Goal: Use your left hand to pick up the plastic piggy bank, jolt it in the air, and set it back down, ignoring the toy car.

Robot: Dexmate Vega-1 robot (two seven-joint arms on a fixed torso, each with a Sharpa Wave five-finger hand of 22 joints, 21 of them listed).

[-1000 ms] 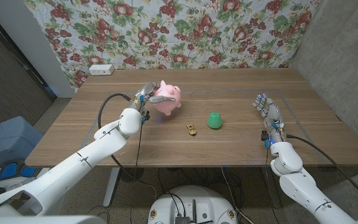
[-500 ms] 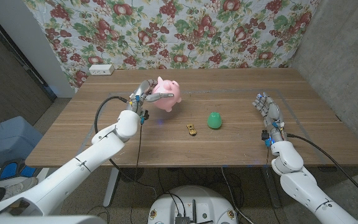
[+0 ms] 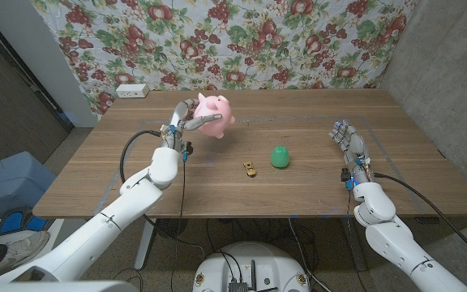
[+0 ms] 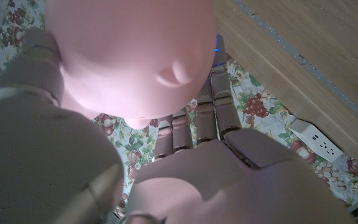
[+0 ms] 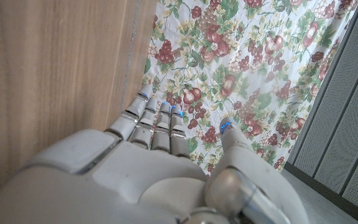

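Note:
My left hand (image 3: 186,119) grips the pink plastic piggy bank (image 3: 215,114) and holds it in the air above the left half of the wooden table (image 3: 314,166). In the left wrist view the piggy bank (image 4: 132,50) sits close against the hand (image 4: 185,168), whose fingers (image 4: 213,106) wrap around it. A small yellow toy car (image 3: 250,168) lies on the table, right of and nearer than the piggy bank. My right hand (image 3: 351,148) stands at the table's right side with fingers apart, holding nothing; the right wrist view shows its fingers (image 5: 160,121) extended.
A green rounded object (image 3: 280,156) stands just right of the toy car. A white power strip (image 3: 131,90) lies at the table's far left corner. A floral cloth (image 3: 242,40) hangs behind the table. A grey wall (image 3: 452,89) runs along the right side.
My left hand has lifted the piggy bank higher and slightly away from me over the last second. The right hand, toy car and green object have stayed put.

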